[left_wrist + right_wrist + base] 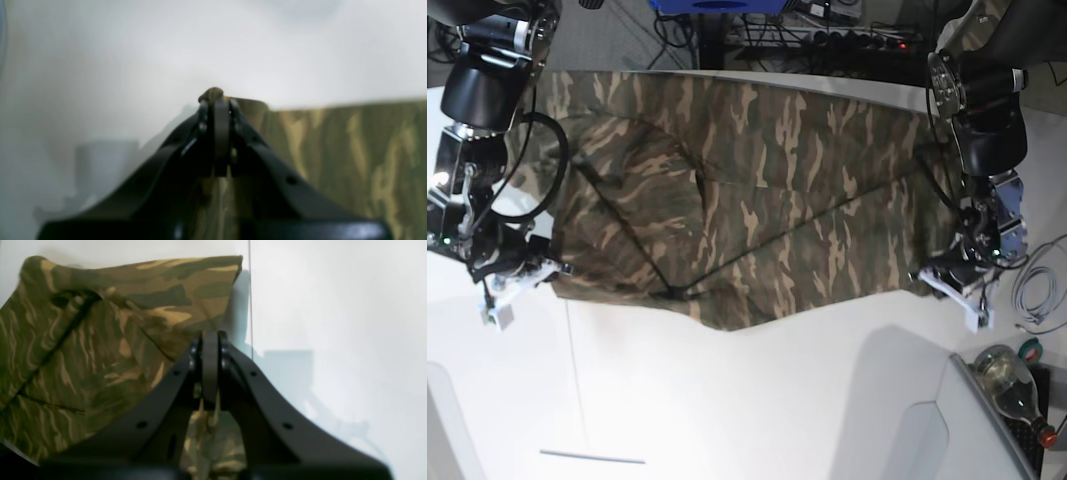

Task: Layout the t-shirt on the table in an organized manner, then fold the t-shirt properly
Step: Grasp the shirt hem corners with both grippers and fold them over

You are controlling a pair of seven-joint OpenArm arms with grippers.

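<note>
The camouflage t-shirt point(757, 210) lies spread wide over the white table point(757, 400), with creases and a folded flap near its front edge. In the base view my left gripper point(935, 276) sits at the shirt's right front corner. The left wrist view shows this gripper point(217, 100) shut, with a small bunch of t-shirt point(350, 150) cloth pinched at its tips. My right gripper point(552, 272) is at the shirt's left front corner. Seen from the right wrist, it point(210, 336) is shut over the t-shirt point(100, 340) edge, with cloth showing between the fingers.
A glass bottle point(1012, 380) and loose cables point(1039, 290) lie at the right edge of the base view. A thin dark seam point(572, 360) runs across the tabletop. More cables and gear point(827, 35) sit beyond the table's far edge.
</note>
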